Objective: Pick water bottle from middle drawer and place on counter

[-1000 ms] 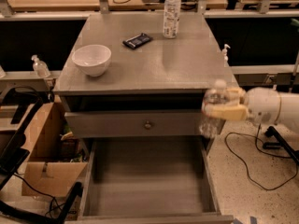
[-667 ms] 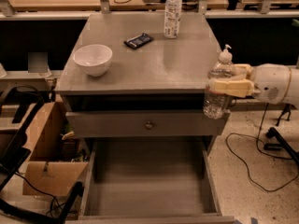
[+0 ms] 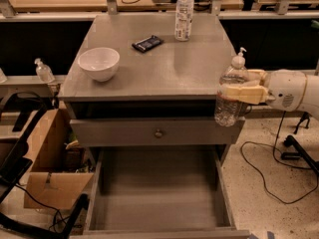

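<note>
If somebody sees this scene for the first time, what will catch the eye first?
The small clear ribbed plastic water bottle hangs beside the front right corner of the grey wooden counter, clamped in the cream gripper reaching in from the right. Below, the wide grey middle drawer stands pulled open.

warm, dim overhead light, and we see a yellowish cast over the whole scene.
we find the tabletop lit most evenly, with a pale, soft sheen across its middle and back. the white bowl is the brightest spot and lays a faint shadow close around its base. the recess under the tabletop's front lip is nearly black, and the open middle drawer lies in shade, darkest along its back wall. the end effector, at the tabletop's right front corner and clamped around the water bottle, catches light on its pale top, and the bottle shows small glints. the floor at right is brighter.
</note>
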`<state>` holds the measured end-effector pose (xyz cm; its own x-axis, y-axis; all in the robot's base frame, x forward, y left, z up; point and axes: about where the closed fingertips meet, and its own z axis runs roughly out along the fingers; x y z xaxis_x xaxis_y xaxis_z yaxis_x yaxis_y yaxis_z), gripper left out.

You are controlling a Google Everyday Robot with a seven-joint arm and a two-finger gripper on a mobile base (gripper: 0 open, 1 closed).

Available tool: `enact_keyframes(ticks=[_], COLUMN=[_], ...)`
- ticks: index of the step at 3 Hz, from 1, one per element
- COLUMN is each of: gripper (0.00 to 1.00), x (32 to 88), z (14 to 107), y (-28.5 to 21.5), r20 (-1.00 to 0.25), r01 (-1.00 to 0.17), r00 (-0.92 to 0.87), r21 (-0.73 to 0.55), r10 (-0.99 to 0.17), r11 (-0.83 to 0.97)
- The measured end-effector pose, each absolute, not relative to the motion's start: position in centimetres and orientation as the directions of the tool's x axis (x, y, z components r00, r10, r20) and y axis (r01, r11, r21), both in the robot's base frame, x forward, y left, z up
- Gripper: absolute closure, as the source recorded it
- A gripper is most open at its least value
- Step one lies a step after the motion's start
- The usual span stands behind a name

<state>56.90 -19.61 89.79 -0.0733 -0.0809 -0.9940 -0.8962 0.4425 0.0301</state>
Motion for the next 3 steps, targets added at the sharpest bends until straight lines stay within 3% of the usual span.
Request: enact_keyframes(ticks=[3], gripper=[1.0], x=[65.9], z=[98.4], y=[-22.9], r20=[-0.999], r01=[-0.812], r00=[-0.052], r21=[0.046], r10=[0.007], r11=[0.582])
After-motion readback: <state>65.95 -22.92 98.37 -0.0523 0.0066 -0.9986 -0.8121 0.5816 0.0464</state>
